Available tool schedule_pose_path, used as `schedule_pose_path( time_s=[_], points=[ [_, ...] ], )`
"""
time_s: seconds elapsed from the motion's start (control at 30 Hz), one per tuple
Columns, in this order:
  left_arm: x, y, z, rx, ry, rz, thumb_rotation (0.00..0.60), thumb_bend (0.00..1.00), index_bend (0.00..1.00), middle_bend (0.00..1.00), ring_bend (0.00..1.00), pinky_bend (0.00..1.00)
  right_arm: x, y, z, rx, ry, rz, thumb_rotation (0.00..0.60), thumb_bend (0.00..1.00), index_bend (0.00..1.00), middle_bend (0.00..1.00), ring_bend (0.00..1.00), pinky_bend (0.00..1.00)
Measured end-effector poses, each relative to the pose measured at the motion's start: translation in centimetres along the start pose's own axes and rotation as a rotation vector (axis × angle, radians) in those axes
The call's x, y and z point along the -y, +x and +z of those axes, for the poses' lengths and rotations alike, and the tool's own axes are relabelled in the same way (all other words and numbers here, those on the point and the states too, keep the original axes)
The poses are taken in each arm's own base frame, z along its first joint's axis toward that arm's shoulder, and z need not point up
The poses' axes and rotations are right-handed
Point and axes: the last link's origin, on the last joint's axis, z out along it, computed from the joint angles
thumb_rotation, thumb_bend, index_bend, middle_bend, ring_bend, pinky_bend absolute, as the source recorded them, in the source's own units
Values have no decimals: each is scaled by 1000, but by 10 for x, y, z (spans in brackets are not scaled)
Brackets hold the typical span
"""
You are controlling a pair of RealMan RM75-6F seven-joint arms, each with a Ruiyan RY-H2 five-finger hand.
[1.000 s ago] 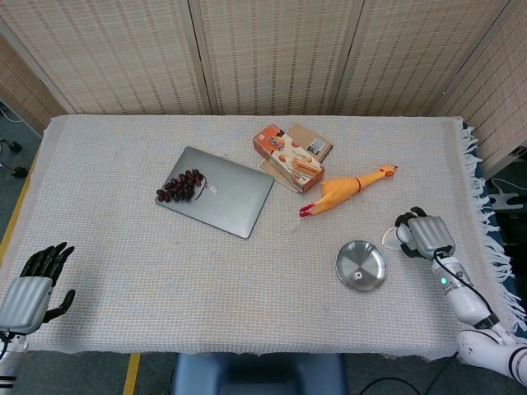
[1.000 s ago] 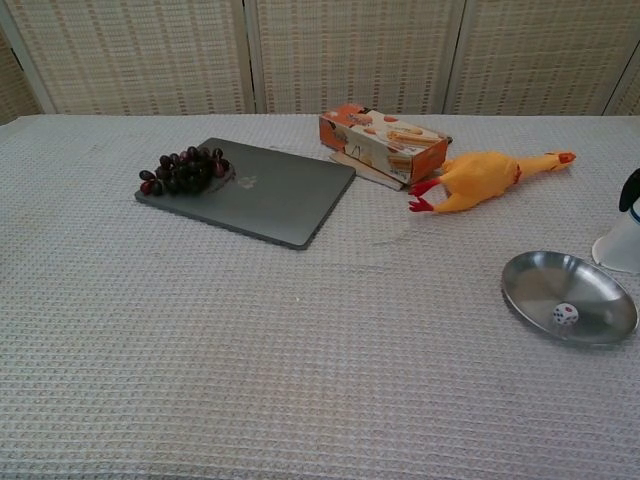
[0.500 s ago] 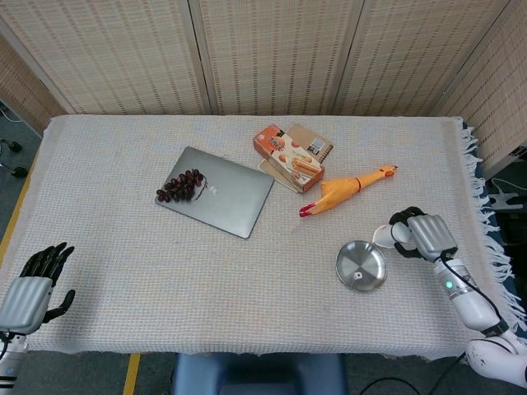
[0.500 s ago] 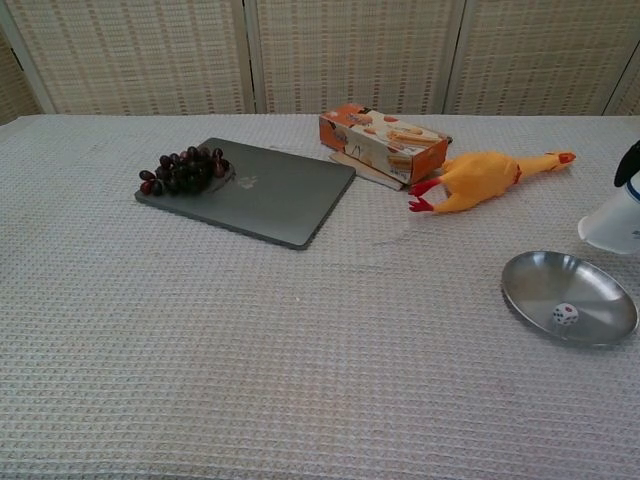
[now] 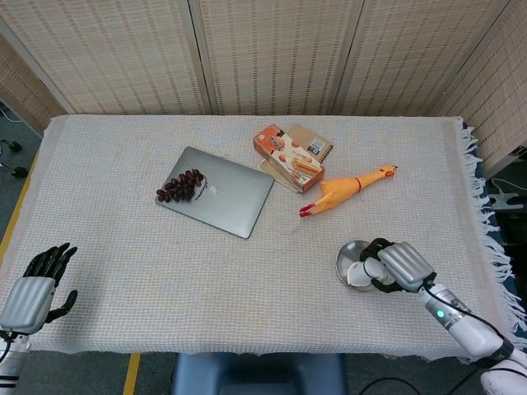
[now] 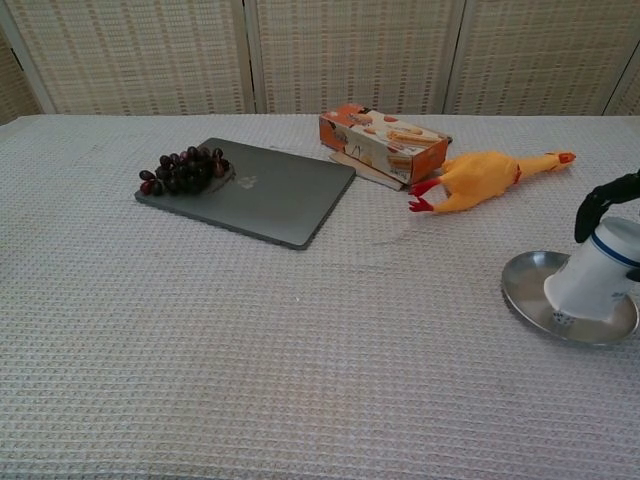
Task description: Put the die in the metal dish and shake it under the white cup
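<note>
The die lies in the dish, near its front rim. The cup, mouth down and tilted, is just above it, not yet covering it. The right hand grasps the cup; a second ago it held it beside the dish, near the table edge. The covering step is in hand: next the cup should go flat over the die. The left hand rests released.
</note>
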Motion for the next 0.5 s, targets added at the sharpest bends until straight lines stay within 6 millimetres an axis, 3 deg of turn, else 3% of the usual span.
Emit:
schedule_pose_path(
  time_s=[0.5],
  points=[
    [2,1,-1,2,3,-6,600,411,0,0,0,108,9,-15,19,20,-12,-93,600,238,445,332,192,450]
  ],
)
